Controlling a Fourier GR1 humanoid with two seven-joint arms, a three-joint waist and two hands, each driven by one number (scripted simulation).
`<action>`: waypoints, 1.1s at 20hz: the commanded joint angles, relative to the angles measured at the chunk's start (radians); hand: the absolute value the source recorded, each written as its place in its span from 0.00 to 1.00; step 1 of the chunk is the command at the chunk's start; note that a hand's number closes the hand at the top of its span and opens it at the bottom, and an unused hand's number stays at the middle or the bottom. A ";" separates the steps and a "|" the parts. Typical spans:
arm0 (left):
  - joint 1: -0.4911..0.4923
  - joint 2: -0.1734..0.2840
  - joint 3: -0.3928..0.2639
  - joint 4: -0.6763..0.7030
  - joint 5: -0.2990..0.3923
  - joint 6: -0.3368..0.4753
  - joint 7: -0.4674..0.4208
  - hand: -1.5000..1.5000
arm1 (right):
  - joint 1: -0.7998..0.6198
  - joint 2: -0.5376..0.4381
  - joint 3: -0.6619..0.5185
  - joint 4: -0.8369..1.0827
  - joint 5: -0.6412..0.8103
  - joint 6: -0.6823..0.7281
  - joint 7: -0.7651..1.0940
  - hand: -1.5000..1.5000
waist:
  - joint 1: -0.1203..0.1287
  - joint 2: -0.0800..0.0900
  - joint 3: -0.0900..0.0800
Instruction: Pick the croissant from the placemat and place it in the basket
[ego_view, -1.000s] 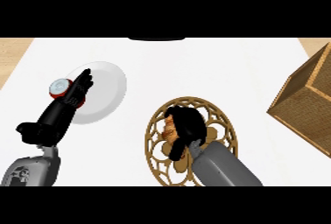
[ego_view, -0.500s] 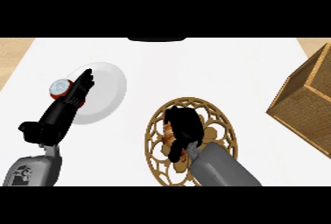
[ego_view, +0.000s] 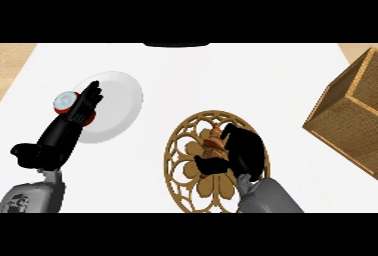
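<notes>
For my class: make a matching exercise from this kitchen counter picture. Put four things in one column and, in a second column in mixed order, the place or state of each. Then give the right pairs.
Things:
1. croissant
2. basket
3. plate
4. left hand

Places or states:
A. woven, at the view's right edge
B. on the round patterned placemat, with the right hand curled round it
C. white, at the left of the counter
D. open, fingers straight, resting over the plate's left rim

Pairs: 1-B, 2-A, 3-C, 4-D
</notes>
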 joint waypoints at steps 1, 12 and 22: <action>-0.016 0.012 0.020 0.027 0.013 -0.011 0.012 0.50 | 0.084 0.007 -0.034 -0.140 -0.001 -0.085 0.021 1.00 | -0.002 0.008 0.000; 0.029 0.006 0.004 -0.031 -0.008 -0.002 0.011 0.50 | 0.024 0.075 -0.009 -0.577 0.207 -0.228 0.149 1.00 | 0.004 0.003 -0.001; -0.013 -0.022 -0.016 -0.056 -0.004 0.003 0.078 0.50 | -0.038 0.075 -0.104 -0.826 0.337 0.121 0.325 1.00 | 0.007 0.006 0.000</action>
